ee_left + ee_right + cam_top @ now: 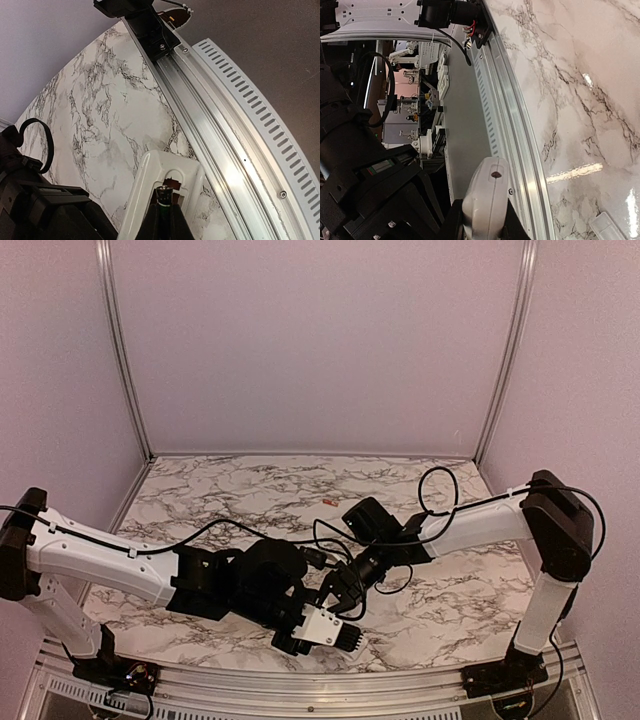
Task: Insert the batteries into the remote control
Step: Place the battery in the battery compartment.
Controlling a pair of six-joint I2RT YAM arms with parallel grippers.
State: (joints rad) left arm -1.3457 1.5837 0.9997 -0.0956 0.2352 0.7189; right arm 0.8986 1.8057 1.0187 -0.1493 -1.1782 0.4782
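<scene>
The white remote control [322,624] hangs over the table's near edge, its plain back with the recess [184,181] turned toward the left wrist camera. My right gripper [485,220] is shut on the remote control [487,195], which I see end-on there. My left gripper [168,212] is shut on a battery [168,196], whose dark end with its metal tip points into the recess. Whether that tip touches the remote I cannot tell. A second battery [328,502], small and red, lies on the marble further back.
An aluminium rail [215,135] and a slotted strip run along the table's near edge just below the remote. A small flat white piece [610,226] lies on the marble by the right gripper. Loose cables [440,490] loop over the right arm.
</scene>
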